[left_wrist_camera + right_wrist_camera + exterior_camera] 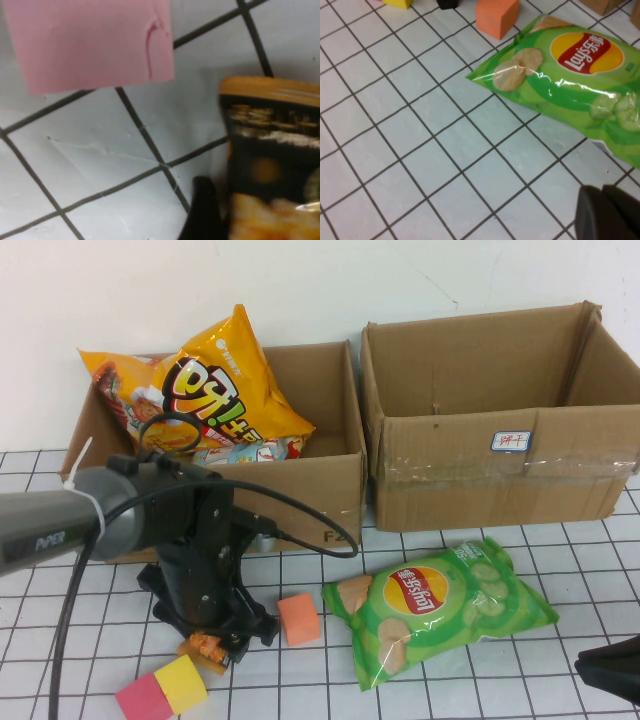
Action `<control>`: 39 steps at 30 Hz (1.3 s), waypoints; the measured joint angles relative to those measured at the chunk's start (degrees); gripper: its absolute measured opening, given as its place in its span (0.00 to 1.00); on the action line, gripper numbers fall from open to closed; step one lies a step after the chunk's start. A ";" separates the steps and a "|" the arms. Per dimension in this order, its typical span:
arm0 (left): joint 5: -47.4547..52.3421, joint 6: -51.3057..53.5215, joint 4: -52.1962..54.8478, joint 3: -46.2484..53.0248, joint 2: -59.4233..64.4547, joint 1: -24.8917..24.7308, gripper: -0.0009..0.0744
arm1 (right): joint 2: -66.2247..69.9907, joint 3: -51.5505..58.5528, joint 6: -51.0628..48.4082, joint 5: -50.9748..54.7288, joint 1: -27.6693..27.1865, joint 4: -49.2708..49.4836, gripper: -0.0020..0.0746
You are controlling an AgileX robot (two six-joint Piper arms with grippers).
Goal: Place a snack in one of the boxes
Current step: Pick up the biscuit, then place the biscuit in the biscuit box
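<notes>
A small orange-and-black foil snack packet (pixel 207 647) lies on the white gridded table under the left gripper (pixel 215 640), whose black finger (pixel 202 210) sits against its edge, just in front of the left open brown cardboard box (pixel 330 475), which already holds a big orange crisp bag (pixel 215 390) standing tilted among other packets. A green Lay's crisp bag (pixel 440 605) lies flat on the table before the gap between that box and the right open cardboard box (pixel 500 455). The right gripper (pixel 612 668) is raised over the table's near right corner, apart from the green bag.

Raised view over the table (pixel 560 580); close wrist views downward, green chip bag (pixel 440 605) shared.
</notes>
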 joint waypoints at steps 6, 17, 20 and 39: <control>1.29 0.23 -0.47 0.00 0.00 0.00 0.51 | 0.00 0.00 0.00 0.00 0.00 0.09 0.02; 7.51 3.80 -7.03 -3.45 -3.70 0.00 0.29 | 0.00 0.00 -1.08 -0.09 0.00 1.79 0.02; 12.55 7.49 -12.25 -8.65 -5.83 0.00 0.29 | 0.00 0.00 -1.07 -0.13 0.00 2.03 0.02; -9.86 42.14 -53.26 -35.96 0.26 -2.26 0.40 | 0.76 0.00 -2.63 -2.31 0.00 3.26 0.02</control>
